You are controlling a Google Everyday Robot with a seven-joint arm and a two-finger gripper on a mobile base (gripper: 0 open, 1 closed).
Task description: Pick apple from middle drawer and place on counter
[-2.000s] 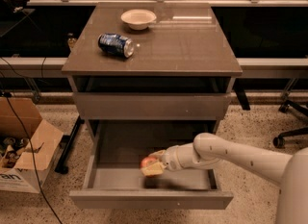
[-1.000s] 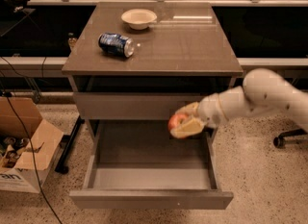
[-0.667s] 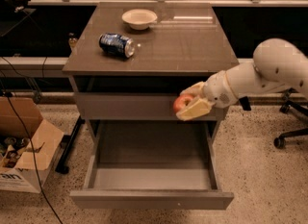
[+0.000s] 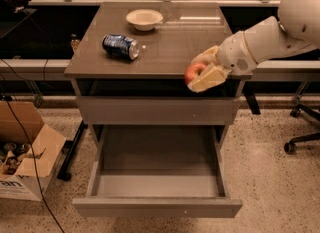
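- On the cardboard box (image 4: 22, 174), on the floor to the left of the table, I can read only the letters "an". The rest of the print is cut off.
- The blue soda can (image 4: 120, 46) has a printed label, but I cannot read any word on it.
- My arm (image 4: 262, 39) comes in from the right side of the table. The white forearm slopes down and to the left, toward the table's front right corner.
- My hand (image 4: 204, 70) is at the front edge of the table (image 4: 170, 52), near that right corner. It is closed on the apple (image 4: 192, 72), with one finger above the apple and one below.
- The apple is at the height of the table's front edge. I cannot tell whether it touches the table.
- I count one apple, one soda can and one bowl (image 4: 144, 19).
- The can lies on its side on the left part of the table. The pale bowl stands behind it, near the back edge of the table.
- Under the table there are two drawers. The upper drawer front (image 4: 157, 109) is shut, and the middle drawer (image 4: 157, 207) below it is pulled far out.
- One wheeled chair base (image 4: 300, 132) stands on the floor to the right of the table.
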